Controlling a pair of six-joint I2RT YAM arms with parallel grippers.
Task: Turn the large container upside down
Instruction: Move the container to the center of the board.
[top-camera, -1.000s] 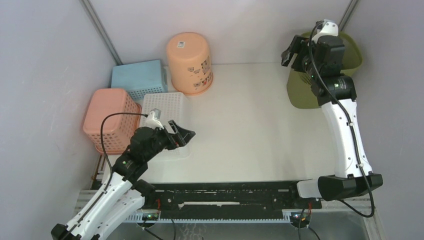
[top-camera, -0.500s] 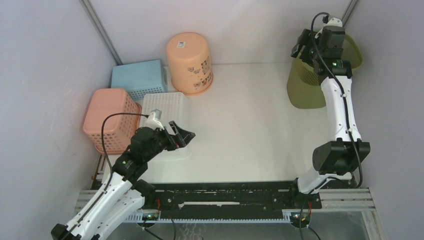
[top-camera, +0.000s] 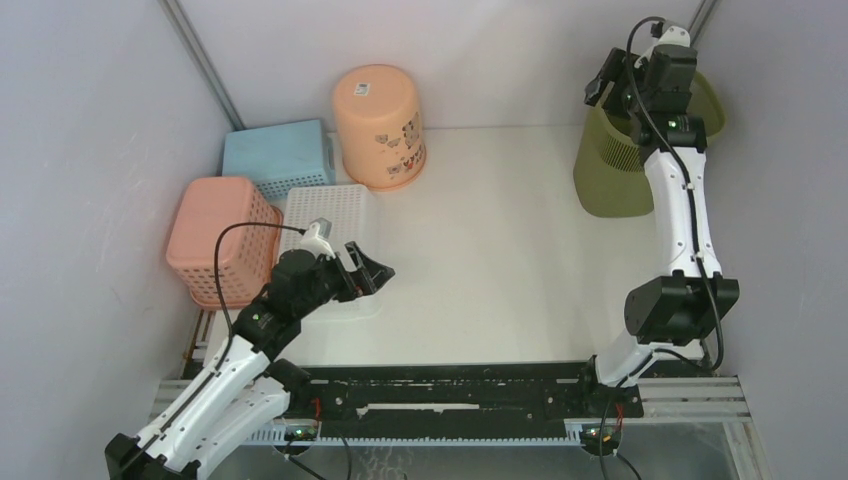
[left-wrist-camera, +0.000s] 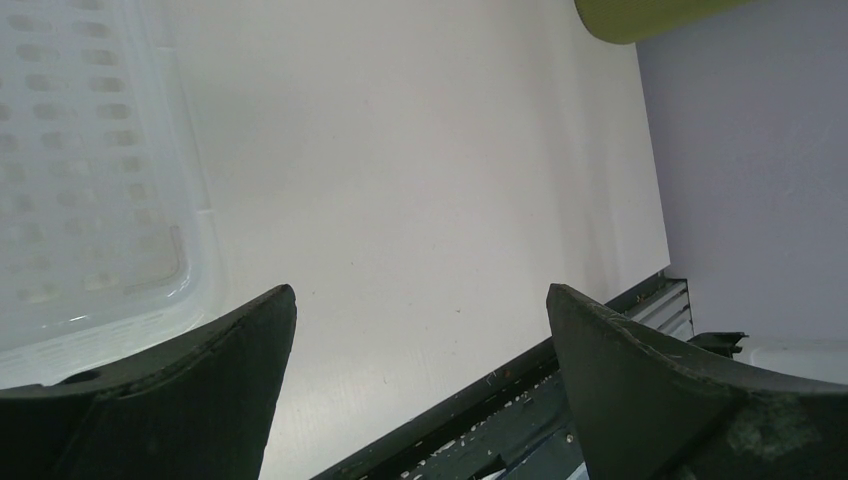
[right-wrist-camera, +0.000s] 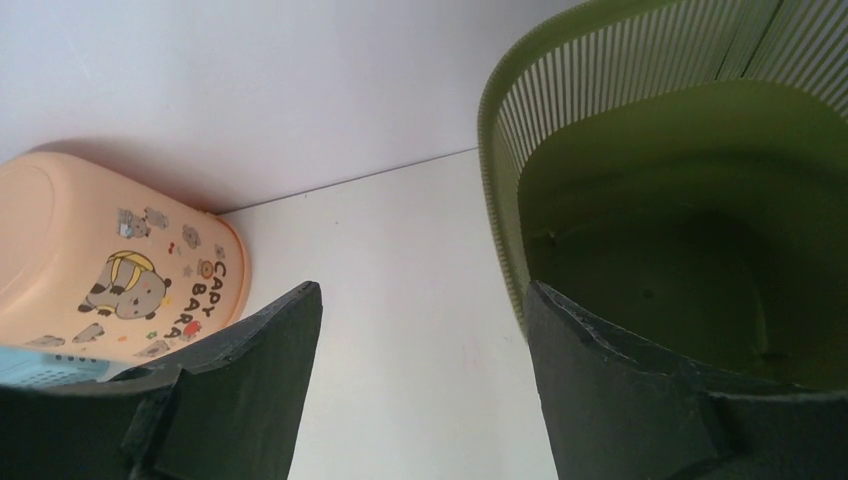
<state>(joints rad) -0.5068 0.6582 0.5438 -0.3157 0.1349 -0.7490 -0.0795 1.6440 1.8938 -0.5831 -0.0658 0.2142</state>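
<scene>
The large container, an olive-green bin, stands upright with its mouth up in the back right corner. In the right wrist view its slatted upper band and solid inside fill the right half. My right gripper is open and held above the bin's left rim. In its wrist view one finger is over the bin's inside and the other is over the bare table. My left gripper is open and empty, well above the table by the white tray's right edge; it also shows in the left wrist view.
A peach bucket with cartoon print stands upside down at the back centre and also shows in the right wrist view. A blue basket, a pink basket and a white perforated tray sit at the left. Walls close in behind and right of the bin.
My right arm has stretched back and to the right, carrying its open gripper from just left of the bin to above the bin's left rim. My left arm has barely shifted.
</scene>
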